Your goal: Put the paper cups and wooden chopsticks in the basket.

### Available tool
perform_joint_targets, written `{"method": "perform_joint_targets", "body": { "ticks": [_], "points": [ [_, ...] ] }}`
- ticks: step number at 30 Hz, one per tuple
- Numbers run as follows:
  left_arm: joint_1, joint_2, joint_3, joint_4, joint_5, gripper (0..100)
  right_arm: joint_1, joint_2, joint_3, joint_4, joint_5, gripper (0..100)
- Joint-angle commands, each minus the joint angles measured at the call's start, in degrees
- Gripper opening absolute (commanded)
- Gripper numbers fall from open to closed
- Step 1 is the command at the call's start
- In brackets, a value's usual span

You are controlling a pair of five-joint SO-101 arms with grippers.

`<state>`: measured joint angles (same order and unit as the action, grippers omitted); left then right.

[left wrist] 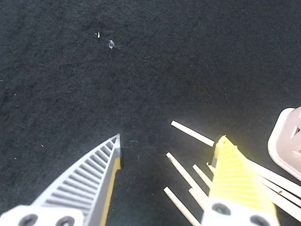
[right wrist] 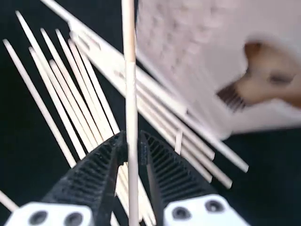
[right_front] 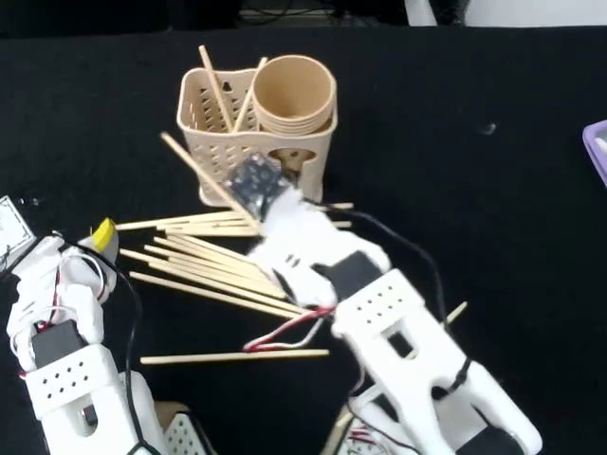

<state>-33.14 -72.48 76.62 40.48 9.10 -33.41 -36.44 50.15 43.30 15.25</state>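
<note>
Beside the basket (right_front: 216, 152), right jaws pinch 1 chopstick (right wrist: 129, 75).

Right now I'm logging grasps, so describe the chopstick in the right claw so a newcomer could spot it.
Find the beige basket at the table's far side. Just before it, the right claw is shut on one chopstick. Unlike the pile lying flat, it runs diagonally past the basket's corner, pinched between black fingers.

A robotics lab bench; 2 white arms (right_front: 408, 332) with exposed red wiring (right_front: 285, 337) sit on a black cloth-covered table (right_front: 493, 218).
</note>
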Motion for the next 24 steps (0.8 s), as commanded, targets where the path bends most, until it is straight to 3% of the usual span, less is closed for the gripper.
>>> {"method": "perform_joint_targets", "body": {
  "ticks": [1,8,13,24],
  "points": [
    [0.13,-0.88,-1.80,-1.23,0.18,31,-2.37,-2.51,-8.22,0.26,0.09,1.1],
    [0.13,-0.88,-1.80,-1.23,0.18,31,-8.44,-2.51,-21.76,1.32,0.00,1.1],
    [0.31,-0.88,-1.80,-1.23,0.18,31,-8.97,-2.42,-31.87,-0.88,0.00,1.1],
    [0.22,-0.88,-1.80,-1.23,0.18,31,-5.89,4.35,-33.45,-31.65,-0.44,1.1]
  ]
}}
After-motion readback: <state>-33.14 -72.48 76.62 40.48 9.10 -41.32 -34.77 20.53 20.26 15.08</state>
